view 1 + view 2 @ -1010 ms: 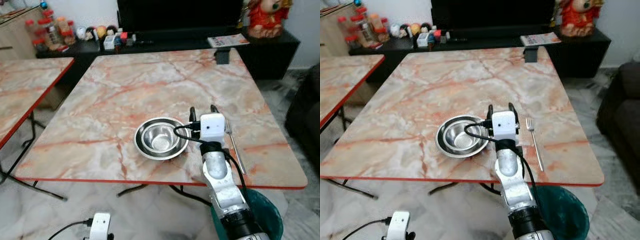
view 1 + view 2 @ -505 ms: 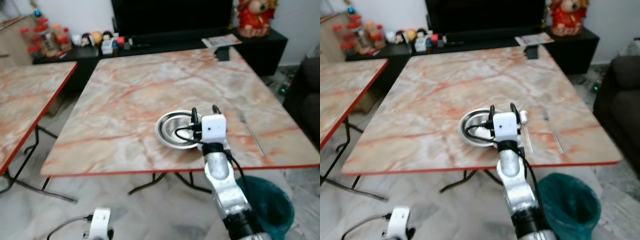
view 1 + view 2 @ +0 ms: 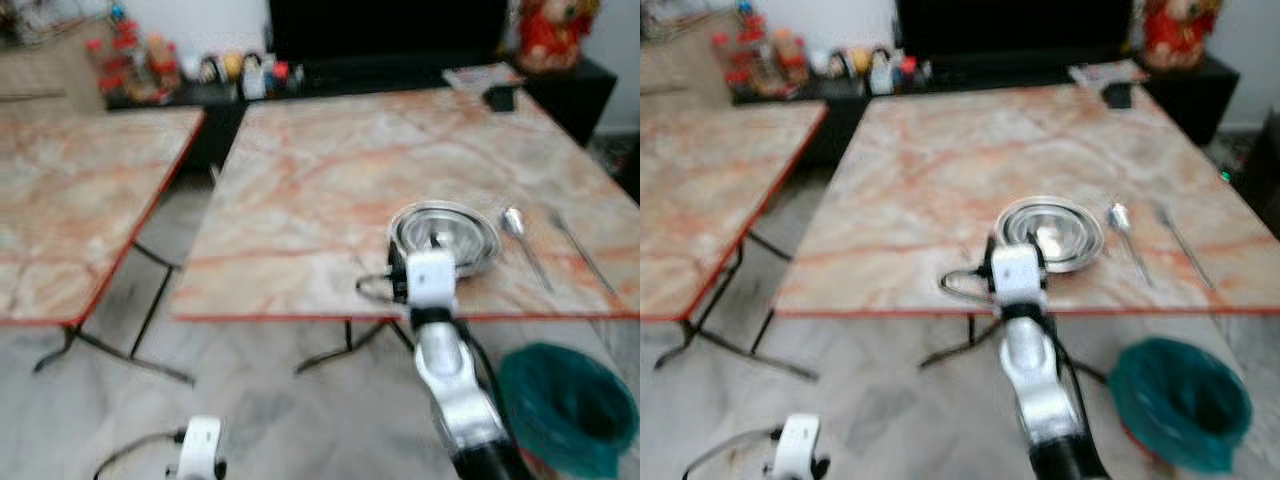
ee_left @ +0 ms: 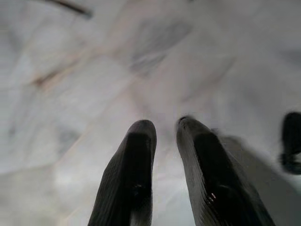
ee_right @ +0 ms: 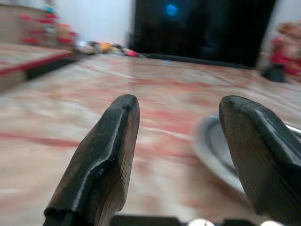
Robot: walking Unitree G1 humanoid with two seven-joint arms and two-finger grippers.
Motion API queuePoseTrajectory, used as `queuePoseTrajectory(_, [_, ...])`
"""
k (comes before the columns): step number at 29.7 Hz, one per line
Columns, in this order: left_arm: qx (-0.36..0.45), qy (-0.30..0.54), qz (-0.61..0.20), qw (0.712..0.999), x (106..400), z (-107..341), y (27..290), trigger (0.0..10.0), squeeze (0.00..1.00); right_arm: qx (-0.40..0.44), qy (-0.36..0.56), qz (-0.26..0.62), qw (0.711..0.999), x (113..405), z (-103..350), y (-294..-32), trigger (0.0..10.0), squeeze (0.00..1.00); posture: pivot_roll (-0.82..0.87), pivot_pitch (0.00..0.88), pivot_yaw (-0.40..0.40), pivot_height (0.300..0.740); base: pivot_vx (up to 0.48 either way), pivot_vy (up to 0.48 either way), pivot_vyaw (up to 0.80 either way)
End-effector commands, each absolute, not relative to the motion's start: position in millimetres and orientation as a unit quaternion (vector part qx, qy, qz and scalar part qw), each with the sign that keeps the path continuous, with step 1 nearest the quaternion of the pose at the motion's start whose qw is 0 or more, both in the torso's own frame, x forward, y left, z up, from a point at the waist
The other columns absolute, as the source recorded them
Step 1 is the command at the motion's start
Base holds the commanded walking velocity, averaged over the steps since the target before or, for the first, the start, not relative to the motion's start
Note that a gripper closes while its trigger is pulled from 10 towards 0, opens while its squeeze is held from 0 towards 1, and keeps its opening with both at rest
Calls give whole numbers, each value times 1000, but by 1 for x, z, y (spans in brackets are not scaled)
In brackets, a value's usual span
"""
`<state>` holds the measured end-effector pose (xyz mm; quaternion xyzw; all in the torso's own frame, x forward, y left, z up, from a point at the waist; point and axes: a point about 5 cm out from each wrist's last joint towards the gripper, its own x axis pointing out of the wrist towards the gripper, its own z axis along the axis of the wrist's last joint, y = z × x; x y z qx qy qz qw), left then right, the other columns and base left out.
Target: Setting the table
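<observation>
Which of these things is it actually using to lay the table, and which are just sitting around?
For the job:
metal bowl
spoon
fork
marble table
right hand, open

Just lying about:
green bin
second table
shelf knick-knacks

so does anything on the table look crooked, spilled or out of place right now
Nothing stands out. The steel bowl sits upright near the table's front edge, with the spoon and fork lying roughly parallel on its right. No spill shows, though the picture is blurred. The right gripper, jaws open, is at the table edge beside the bowl.
</observation>
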<state>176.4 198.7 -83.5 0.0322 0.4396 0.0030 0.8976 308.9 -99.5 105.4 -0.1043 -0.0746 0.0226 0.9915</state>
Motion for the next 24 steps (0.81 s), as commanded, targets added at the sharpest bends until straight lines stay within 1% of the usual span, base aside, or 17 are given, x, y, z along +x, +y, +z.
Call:
queuePoseTrajectory(1, [33,440,6,897,176,-83,201,10000,0,-113,-37,25,993,302,82,-109,10000,0,-49,0,99,740,0,334,0])
queuePoseTrajectory(3, [34,440,7,897,176,-83,202,10000,0,-113,-27,35,993,297,73,-108,10000,0,-47,0,97,740,0,330,0])
queuePoseTrajectory(9, [35,441,7,897,175,-83,202,10000,0,-116,-20,40,992,294,67,-108,10000,0,-47,0,96,740,0,327,0])
queuePoseTrajectory(10, [36,441,6,897,175,-84,202,10000,0,-123,-3,44,991,288,56,-111,10000,0,-48,0,95,740,0,326,0])
queuePoseTrajectory(19, [37,443,2,896,173,-85,201,10000,0,-137,45,58,988,270,26,-120,10000,0,-49,0,93,740,0,325,0])
queuePoseTrajectory(20, [38,444,1,895,172,-85,200,10000,0,-141,61,61,986,264,17,-123,10000,0,-50,0,92,740,0,307,0])
queuePoseTrajectory(24, [39,444,0,895,172,-85,200,10000,0,-152,88,63,983,258,4,-129,10000,0,-49,0,88,740,0,309,0])
